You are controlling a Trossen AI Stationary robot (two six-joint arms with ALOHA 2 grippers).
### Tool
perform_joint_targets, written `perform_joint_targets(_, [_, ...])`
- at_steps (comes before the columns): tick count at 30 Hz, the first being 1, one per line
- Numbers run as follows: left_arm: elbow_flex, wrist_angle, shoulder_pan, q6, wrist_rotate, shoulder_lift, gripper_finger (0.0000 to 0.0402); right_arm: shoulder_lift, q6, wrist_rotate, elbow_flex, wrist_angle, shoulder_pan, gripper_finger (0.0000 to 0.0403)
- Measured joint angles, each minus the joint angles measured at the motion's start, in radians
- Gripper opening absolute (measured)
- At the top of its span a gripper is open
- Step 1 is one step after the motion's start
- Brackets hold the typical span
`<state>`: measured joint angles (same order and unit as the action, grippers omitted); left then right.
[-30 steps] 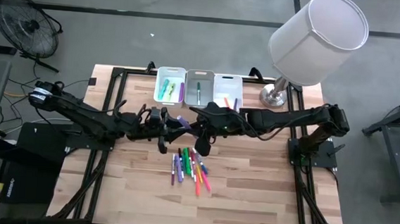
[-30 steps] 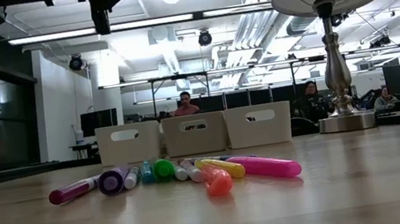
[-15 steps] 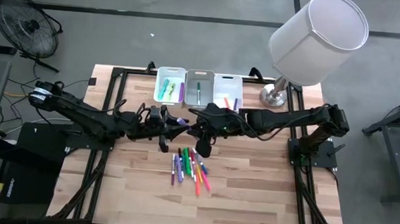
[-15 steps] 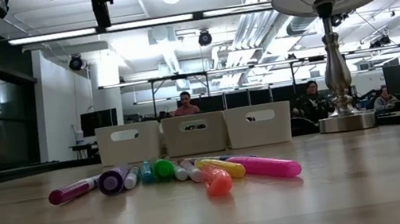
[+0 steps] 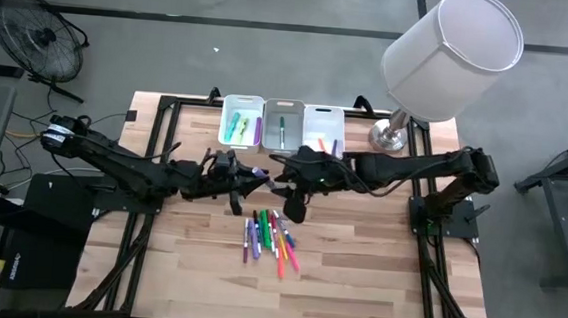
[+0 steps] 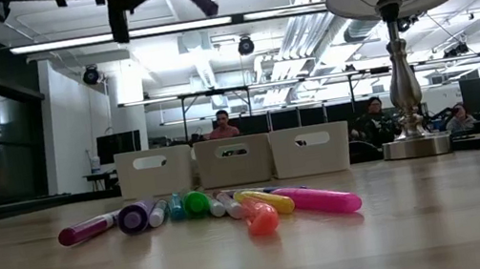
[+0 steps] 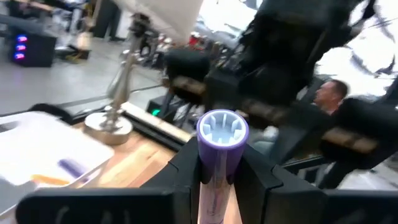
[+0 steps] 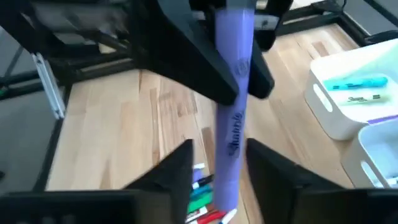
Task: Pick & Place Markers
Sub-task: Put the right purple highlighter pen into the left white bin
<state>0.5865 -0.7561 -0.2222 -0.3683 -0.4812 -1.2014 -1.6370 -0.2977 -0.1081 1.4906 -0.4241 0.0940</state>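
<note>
So a few markers already sit in the bins (image 5: 283,110), most lie piled (image 5: 271,236) mid-table. Left gripper (image 7: 217,186) pinches a purple marker (image 7: 222,134) midair; right gripper (image 8: 217,163) fingers are spread around it.

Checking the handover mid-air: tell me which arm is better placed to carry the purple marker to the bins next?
Left. The left tool clamps the purple marker, while the right tool stands open around it, so it likely just released. The white bins sit close behind both.
</note>
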Motion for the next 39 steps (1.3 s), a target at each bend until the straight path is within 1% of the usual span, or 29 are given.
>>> perform_joint_targets(2, [0.000, 0.013, 0.000, -0.001, -0.033, 0.000, 0.0061, 0.028, -0.016, -0.003, 0.002, -0.049, -0.012, 0.0172])
perform_joint_targets(5, [0.000, 0.039, 0.000, -0.003, -0.114, 0.001, 0.0061, 0.073, -0.038, -0.048, 0.002, -0.166, -0.032, 0.0202])
perform_joint_targets(8, [0.000, 0.037, 0.015, -0.005, -0.232, 0.001, 0.0061, 0.131, -0.052, -0.107, 0.001, -0.279, -0.045, 0.0209])
perform_joint_targets(10, [0.000, 0.053, 0.040, -0.029, -0.310, 0.001, 0.0061, 0.167, -0.064, -0.153, 0.001, -0.342, -0.049, 0.0208])
perform_joint_targets(12, [0.000, 0.082, 0.079, -0.061, -0.366, 0.001, 0.0061, 0.192, -0.067, -0.206, 0.001, -0.406, -0.048, 0.0207])
perform_joint_targets(14, [0.000, 0.117, 0.126, -0.095, -0.382, 0.001, 0.0061, 0.210, -0.068, -0.256, 0.001, -0.445, -0.048, 0.0208])
perform_joint_targets(15, [0.000, 0.140, 0.156, -0.114, -0.371, 0.001, 0.0061, 0.218, -0.068, -0.275, 0.001, -0.465, -0.048, 0.0208])
perform_joint_targets(17, [0.003, 0.199, 0.224, -0.159, -0.326, 0.001, 0.0061, 0.229, -0.068, -0.286, 0.001, -0.493, -0.048, 0.0207])
perform_joint_targets(19, [0.022, 0.287, 0.298, -0.209, -0.254, 0.001, 0.0061, 0.234, -0.070, -0.286, 0.001, -0.509, -0.048, 0.0208])
perform_joint_targets(22, [0.076, 0.493, 0.415, -0.267, -0.119, 0.001, 0.0061, 0.231, -0.083, -0.286, 0.001, -0.537, -0.048, 0.0208])
perform_joint_targets(24, [0.128, 0.642, 0.486, -0.276, -0.041, 0.000, 0.0061, 0.231, -0.087, -0.292, 0.001, -0.551, -0.047, 0.0208])
perform_joint_targets(26, [0.186, 0.778, 0.551, -0.273, 0.008, -0.003, 0.0061, 0.232, -0.087, -0.307, 0.001, -0.562, -0.047, 0.0208])
perform_joint_targets(30, [0.285, 0.983, 0.685, -0.220, 0.101, -0.041, 0.0061, 0.231, -0.106, -0.339, 0.001, -0.592, -0.048, 0.0209])
perform_joint_targets(33, [0.347, 1.011, 0.798, -0.167, 0.218, -0.082, 0.0061, 0.231, -0.122, -0.364, 0.001, -0.598, -0.048, 0.0209])
perform_joint_targets(36, [0.393, 1.074, 0.898, -0.159, 0.358, -0.149, 0.0061, 0.231, -0.122, -0.395, 0.001, -0.600, -0.048, 0.0209])
perform_joint_targets(39, [0.459, 1.131, 0.968, -0.157, 0.479, -0.225, 0.0061, 0.231, -0.131, -0.423, 0.001, -0.600, -0.048, 0.0209])
